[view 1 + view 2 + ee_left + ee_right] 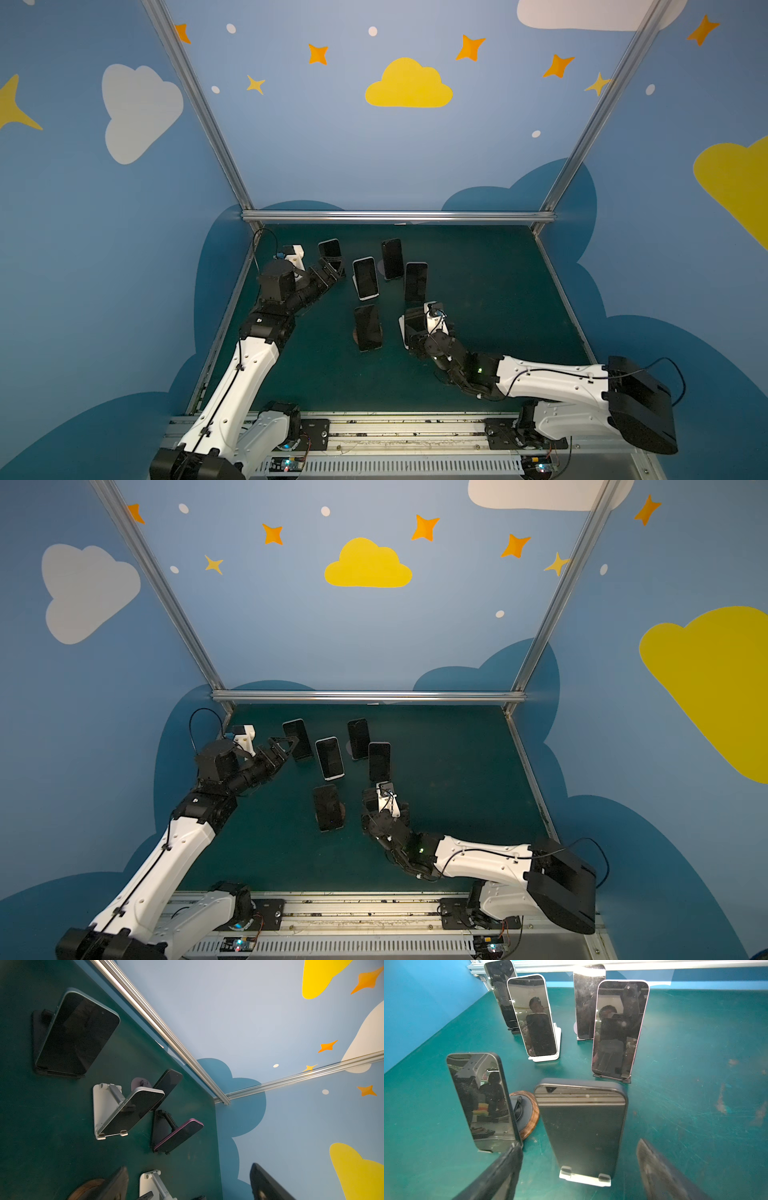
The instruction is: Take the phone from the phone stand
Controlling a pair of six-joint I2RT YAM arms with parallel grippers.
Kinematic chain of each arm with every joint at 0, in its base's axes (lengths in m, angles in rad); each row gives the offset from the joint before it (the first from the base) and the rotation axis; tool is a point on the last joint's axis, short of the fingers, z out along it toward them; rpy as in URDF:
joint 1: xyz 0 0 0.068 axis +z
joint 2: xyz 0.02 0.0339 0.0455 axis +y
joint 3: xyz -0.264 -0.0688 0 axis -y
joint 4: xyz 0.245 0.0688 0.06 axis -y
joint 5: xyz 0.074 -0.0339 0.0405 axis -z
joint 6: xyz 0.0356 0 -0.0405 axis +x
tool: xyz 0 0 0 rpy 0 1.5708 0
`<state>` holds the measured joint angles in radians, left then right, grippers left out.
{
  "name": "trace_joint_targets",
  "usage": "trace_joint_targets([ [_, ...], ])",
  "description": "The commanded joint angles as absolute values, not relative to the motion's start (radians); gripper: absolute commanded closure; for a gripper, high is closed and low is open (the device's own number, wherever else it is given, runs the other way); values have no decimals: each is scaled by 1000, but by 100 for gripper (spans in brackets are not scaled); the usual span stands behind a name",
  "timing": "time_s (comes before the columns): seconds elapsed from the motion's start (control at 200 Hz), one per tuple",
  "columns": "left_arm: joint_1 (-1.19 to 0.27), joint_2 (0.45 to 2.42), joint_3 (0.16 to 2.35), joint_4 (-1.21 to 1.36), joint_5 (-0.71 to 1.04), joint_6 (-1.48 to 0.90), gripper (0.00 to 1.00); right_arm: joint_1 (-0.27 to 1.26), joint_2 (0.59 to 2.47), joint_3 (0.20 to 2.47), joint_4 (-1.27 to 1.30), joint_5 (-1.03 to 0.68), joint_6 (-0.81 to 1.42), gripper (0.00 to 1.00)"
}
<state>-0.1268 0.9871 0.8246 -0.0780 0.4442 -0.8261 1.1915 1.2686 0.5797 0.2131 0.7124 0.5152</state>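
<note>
Six black-screened phones [618, 1030] lean on six desk stands [557, 1043] across the green table [695, 1088]. My right gripper [579, 1146], jaws spread, flanks the dark-cased phone [581, 1124] on its white plastic stand [584, 1180]; my left gripper [286, 748] gapes empty.

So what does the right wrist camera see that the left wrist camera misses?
Right wrist only: the dark-cased phone face-on, between both end effector fingers. Left wrist only: the wall's yellow clouds and orange stars. Both: the white-edged phone on its white stand, the purple-edged phone, the green table.
</note>
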Motion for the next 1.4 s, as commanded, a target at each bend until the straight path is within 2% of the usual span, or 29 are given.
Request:
trace_joint_targets([
  [0.0,-130,983,819,-49,458,-813,9,1182,1284,595,262,762,494,13],
  [0.486,-131,982,815,-51,443,-810,9,1131,1345,612,336,675,469,13],
  [0.821,-131,982,816,-54,440,-807,9,1117,1361,606,371,705,505,13],
  [1.126,-130,983,818,-55,440,-804,9,1103,1394,628,393,661,482,14],
  [1.397,-132,982,817,-55,441,-806,9,1103,1425,635,398,689,486,18],
])
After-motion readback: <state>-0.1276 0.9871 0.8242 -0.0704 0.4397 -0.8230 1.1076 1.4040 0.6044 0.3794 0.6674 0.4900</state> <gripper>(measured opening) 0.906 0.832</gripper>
